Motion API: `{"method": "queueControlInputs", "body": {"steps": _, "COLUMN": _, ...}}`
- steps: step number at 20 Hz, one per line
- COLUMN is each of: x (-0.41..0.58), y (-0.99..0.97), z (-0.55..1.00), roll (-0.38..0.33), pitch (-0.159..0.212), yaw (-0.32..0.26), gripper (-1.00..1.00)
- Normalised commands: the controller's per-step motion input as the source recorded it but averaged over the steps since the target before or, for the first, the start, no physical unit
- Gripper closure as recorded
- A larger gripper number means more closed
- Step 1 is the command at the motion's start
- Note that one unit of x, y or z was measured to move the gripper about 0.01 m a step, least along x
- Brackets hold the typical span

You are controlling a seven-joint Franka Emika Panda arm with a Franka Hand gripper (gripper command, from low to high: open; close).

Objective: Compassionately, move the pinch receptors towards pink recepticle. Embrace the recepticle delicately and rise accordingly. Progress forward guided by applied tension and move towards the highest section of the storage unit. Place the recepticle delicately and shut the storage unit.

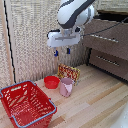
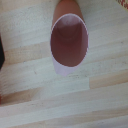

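Note:
The pale pink cup stands upright on the wooden floor, next to the red bowl. The wrist view looks straight down into the cup's open mouth. My gripper with dark blue tips hangs well above the cup, jaws open and empty. The dark brown dresser stands at the exterior view's right. Its top drawer is pulled out; a lower drawer with a silver bar handle sits below it. One finger's dark tip shows at the wrist view's left edge.
A big red wire-sided basket sits at the exterior view's lower left. A patterned packet leans against the woven wall screen behind the cup. A black cable runs from the arm towards the dresser.

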Motion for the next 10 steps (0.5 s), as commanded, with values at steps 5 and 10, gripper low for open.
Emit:
{"method": "queueControlInputs", "body": {"steps": 5, "x": -0.41, "y": -0.13, "z": -0.18, "roll": 0.0, "pitch": 0.027, "yaw": -0.06, "gripper": -1.0}}
{"method": "queueControlInputs", "body": {"steps": 10, "x": -0.405, "y": -0.13, "z": -0.2, "roll": 0.0, "pitch": 0.031, "yaw": -0.049, "gripper": -1.0}}
